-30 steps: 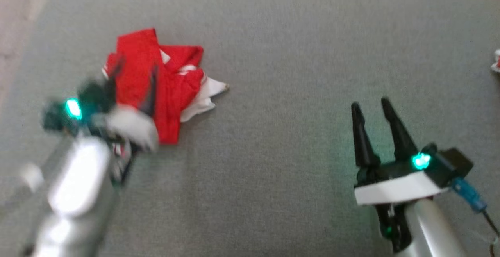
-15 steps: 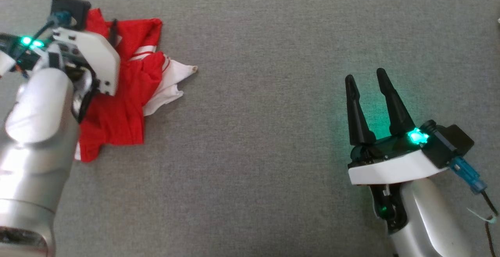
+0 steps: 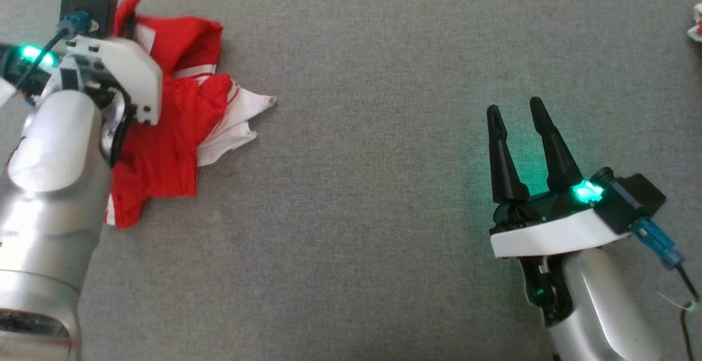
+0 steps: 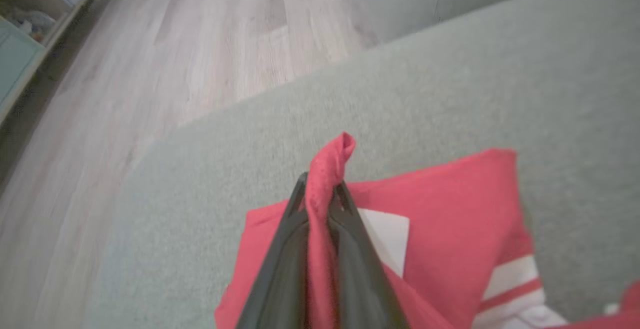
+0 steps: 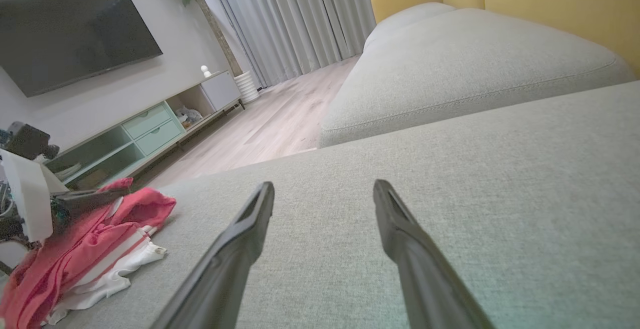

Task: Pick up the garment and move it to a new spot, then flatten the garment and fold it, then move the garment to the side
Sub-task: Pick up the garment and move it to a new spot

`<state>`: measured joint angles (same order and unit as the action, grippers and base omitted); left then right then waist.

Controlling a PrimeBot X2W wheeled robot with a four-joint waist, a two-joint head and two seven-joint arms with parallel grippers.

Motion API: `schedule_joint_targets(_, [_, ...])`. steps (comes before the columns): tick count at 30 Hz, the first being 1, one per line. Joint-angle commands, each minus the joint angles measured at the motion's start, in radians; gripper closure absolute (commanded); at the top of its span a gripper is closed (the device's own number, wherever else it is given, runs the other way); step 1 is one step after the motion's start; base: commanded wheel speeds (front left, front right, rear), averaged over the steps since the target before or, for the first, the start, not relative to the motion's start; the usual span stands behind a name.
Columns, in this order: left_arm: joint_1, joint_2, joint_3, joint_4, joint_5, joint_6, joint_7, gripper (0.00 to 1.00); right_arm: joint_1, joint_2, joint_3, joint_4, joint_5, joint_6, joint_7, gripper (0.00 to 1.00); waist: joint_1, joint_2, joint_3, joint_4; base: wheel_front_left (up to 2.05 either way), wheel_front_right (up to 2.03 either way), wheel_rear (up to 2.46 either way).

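**Left hand pinched on garment at sofa edge**

Left hand (image 4: 320, 189) is closed tight on one thin ridge of the red-and-white garment (image 3: 175, 130), and a bit of cloth pokes out past the tips. The rest of the garment lies crumpled on the grey sofa (image 3: 384, 213), far left in the head view, near the cushion's edge w/ wood floor (image 4: 150, 69) just beyond. Right hand (image 3: 514, 107) is spread wide w/ nothing in it, over bare cushion well apart from the garment.

Risks: the grip is on one small fold only, so a fast lift could let it slip out, or raise one layer while the bundle drags & twists. Any pull toward the edge may drop cloth onto the floor.

Room: plenty of bare cushion btwn the two hands, toward centre/right, so prob. the safe direction. A small red-white item (image 3: 695, 23) sits at the far right; steer clear of it.
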<state>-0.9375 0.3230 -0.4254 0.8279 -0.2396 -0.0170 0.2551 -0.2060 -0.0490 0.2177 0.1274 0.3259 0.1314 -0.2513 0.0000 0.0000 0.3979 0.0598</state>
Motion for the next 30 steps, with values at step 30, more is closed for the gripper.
schedule_joint_targets(30, [-0.102,-0.136,-0.071,-0.442,-0.049,-0.043,-0.257,1.00,0.003,-0.001,0.061,-0.031,0.104,-0.001,-0.010,0.00,0.0000,0.0000,-0.130,-0.203,0.00,0.00,0.00])
